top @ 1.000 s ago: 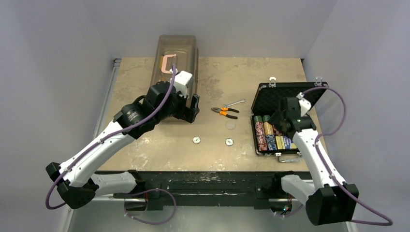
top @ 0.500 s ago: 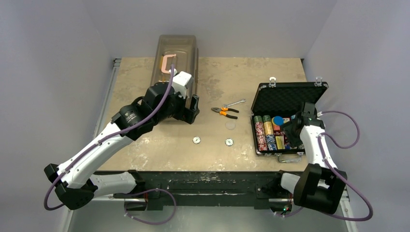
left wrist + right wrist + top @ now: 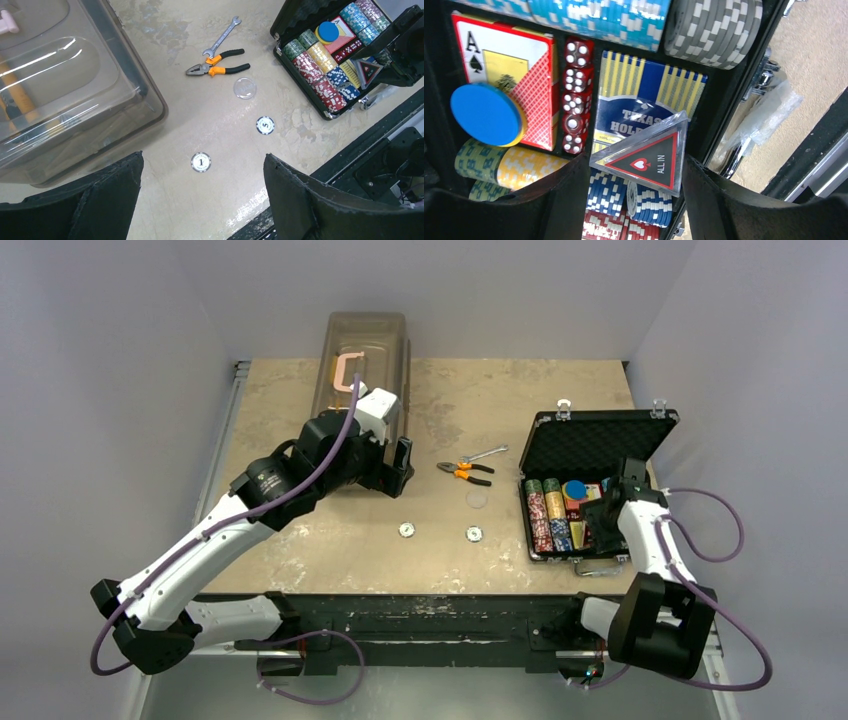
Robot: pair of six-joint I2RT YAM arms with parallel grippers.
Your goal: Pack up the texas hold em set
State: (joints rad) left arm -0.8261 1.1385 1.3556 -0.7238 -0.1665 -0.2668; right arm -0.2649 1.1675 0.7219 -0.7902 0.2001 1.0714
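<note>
The black case (image 3: 590, 445) lies open at the right with its lid up. It holds rows of coloured chips (image 3: 545, 515), red dice (image 3: 574, 95), a blue card box (image 3: 644, 107) and a blue round button (image 3: 486, 114). My right gripper (image 3: 634, 162) is low over the case's near right part, shut on the red triangle token (image 3: 649, 157), which is tilted above the blue chips. Two loose chips (image 3: 407, 530) (image 3: 473, 533) and a clear round button (image 3: 478, 499) lie on the table. Above the left chip (image 3: 200, 162) my left gripper (image 3: 202, 167) hangs open and holds nothing.
A large translucent brown box (image 3: 362, 350) with a pink handle stands at the back left, just behind my left gripper (image 3: 398, 468). Orange-handled pliers (image 3: 465, 471) and a wrench (image 3: 488, 453) lie mid-table. The table's near edge (image 3: 320, 175) is close below the loose chips.
My right arm has drawn back and down from above the case's middle to its near right side, uncovering the blue button. The left arm has not moved.
</note>
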